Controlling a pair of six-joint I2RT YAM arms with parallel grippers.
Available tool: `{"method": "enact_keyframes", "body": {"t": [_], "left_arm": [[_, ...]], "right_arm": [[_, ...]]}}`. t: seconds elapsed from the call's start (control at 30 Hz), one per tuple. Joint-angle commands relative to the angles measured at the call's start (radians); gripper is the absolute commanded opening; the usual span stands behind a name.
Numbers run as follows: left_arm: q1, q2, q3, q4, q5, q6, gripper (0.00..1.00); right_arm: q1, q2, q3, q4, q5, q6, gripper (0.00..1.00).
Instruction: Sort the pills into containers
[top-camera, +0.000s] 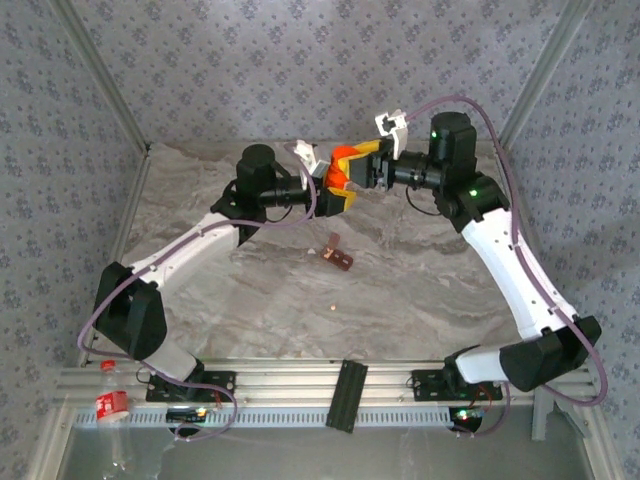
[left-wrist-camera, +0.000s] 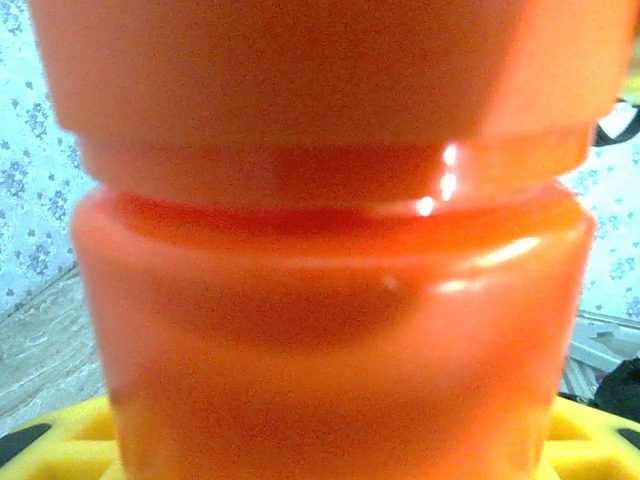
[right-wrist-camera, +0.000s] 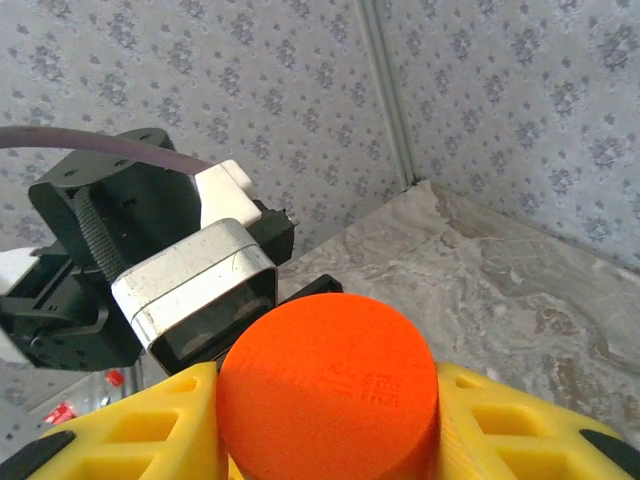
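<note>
Left end effector (top-camera: 333, 192): clenched on the body of a translucent orange cylindrical plastic bottle (left-wrist-camera: 330, 330), raised above the far part of the marbled grey desk (top-camera: 430, 290). Right end effector (top-camera: 352, 166): its yellow fingers (right-wrist-camera: 520, 425) are closed against either side of the bottle's round orange cap (right-wrist-camera: 328, 385). The dark reddish-brown strip of joined box compartments (top-camera: 337, 256) lies on the desk below the bottle, well apart from both. One tiny pale pill (top-camera: 333, 308) lies on the desk nearer the arm bases.
</note>
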Motion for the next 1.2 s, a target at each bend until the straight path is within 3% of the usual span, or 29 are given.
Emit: {"method": "enact_keyframes", "body": {"t": [0.0, 0.23, 0.43, 0.5, 0.6, 0.67, 0.87, 1.17], "left_arm": [[0.015, -0.012, 0.0, 0.165, -0.109, -0.104, 0.0], [-0.005, -0.004, -0.008, 0.229, -0.202, -0.143, 0.0], [-0.031, 0.005, -0.014, 0.233, -0.248, -0.136, 0.0], [-0.03, 0.005, -0.014, 0.22, -0.248, -0.126, 0.0], [-0.027, 0.001, -0.012, 0.186, -0.242, -0.103, 0.0], [-0.02, 0.0, -0.01, 0.168, -0.213, -0.093, 0.0], [0.007, -0.002, 0.018, 0.085, -0.057, -0.05, 0.0], [0.016, 0.016, 0.111, -0.087, 0.15, 0.008, 0.0]], "right_arm": [[0.029, -0.014, -0.056, -0.004, 0.078, -0.019, 0.16], [0.139, -0.029, -0.222, 0.229, 0.278, 0.129, 0.14], [0.153, -0.026, -0.26, 0.352, 0.342, 0.221, 0.17], [0.131, -0.028, -0.235, 0.328, 0.306, 0.216, 0.27], [0.074, -0.048, -0.195, 0.278, 0.219, 0.204, 0.59], [0.013, -0.072, -0.173, 0.245, 0.121, 0.192, 0.71], [-0.15, -0.112, -0.085, 0.098, -0.104, 0.14, 0.84], [-0.14, -0.016, 0.05, -0.023, -0.274, 0.091, 0.88]]}}
